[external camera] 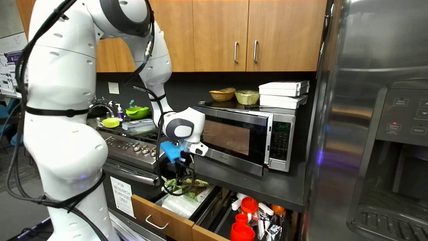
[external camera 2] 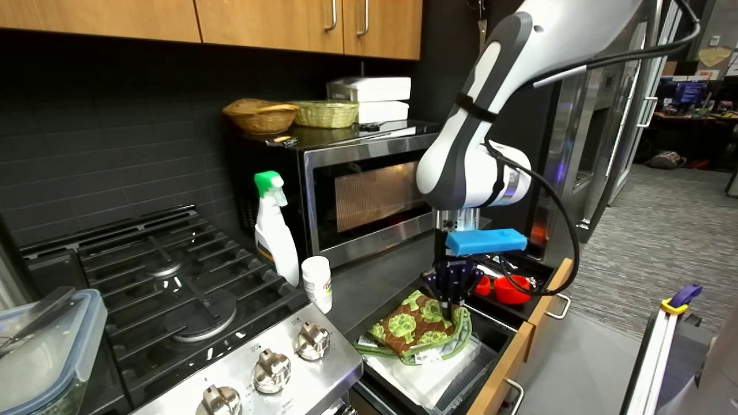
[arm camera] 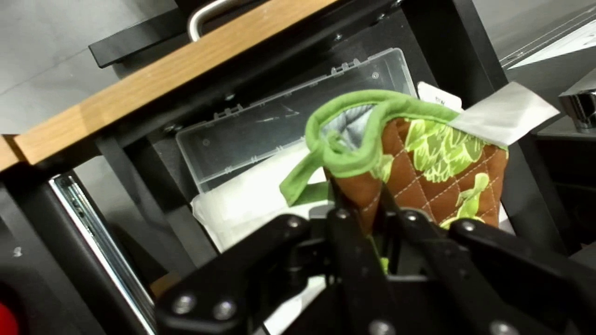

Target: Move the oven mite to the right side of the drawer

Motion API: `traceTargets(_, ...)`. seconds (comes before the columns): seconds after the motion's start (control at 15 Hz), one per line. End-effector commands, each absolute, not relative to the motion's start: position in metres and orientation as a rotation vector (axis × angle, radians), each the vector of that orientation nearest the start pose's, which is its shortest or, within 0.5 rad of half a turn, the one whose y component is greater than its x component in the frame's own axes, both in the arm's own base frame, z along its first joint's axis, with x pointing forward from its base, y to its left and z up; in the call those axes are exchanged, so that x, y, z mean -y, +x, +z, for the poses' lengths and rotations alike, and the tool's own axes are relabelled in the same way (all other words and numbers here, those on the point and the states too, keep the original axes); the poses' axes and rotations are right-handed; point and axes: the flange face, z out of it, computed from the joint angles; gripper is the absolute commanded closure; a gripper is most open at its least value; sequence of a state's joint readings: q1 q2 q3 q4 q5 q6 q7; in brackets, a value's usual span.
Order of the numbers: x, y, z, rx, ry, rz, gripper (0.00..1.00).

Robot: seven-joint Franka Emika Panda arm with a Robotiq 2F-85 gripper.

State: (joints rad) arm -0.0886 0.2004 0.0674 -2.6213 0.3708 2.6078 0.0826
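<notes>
The oven mite (external camera 2: 406, 328) is brown quilted cloth with green leafy patches and green trim. It rests in or just above the open drawer (external camera 2: 507, 366), over a white and clear container (arm camera: 279, 125). The drawer's light wood front shows in an exterior view (external camera: 172, 217) and in the wrist view (arm camera: 186, 74). My gripper (external camera 2: 448, 311) points down into the drawer. In the wrist view my gripper (arm camera: 358, 195) has its fingers on both sides of a bunched fold near the mite's opening (arm camera: 442, 172). Cables partly hide the mite (external camera: 193, 195) in an exterior view.
An adjacent open drawer (external camera: 224, 219) holds red cups (external camera: 242, 231) and utensils. A microwave (external camera: 234, 134) with its door ajar stands on the counter above. A spray bottle (external camera 2: 275, 236), a white canister (external camera 2: 317, 282) and the stove (external camera 2: 190, 294) are nearby. The fridge (external camera: 367, 40) stands alongside.
</notes>
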Motion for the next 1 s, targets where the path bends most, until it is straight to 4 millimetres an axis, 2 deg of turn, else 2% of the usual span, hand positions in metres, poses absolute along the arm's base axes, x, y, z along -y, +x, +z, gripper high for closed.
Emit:
traceTargets(0.0, 0.011, 0.397, 0.190, -0.674, -2.907, 0.326, 0.96)
traceTargets(0.93, 0.016, 0.390, 0.253, -0.765, -2.932, 0.318, 0.96)
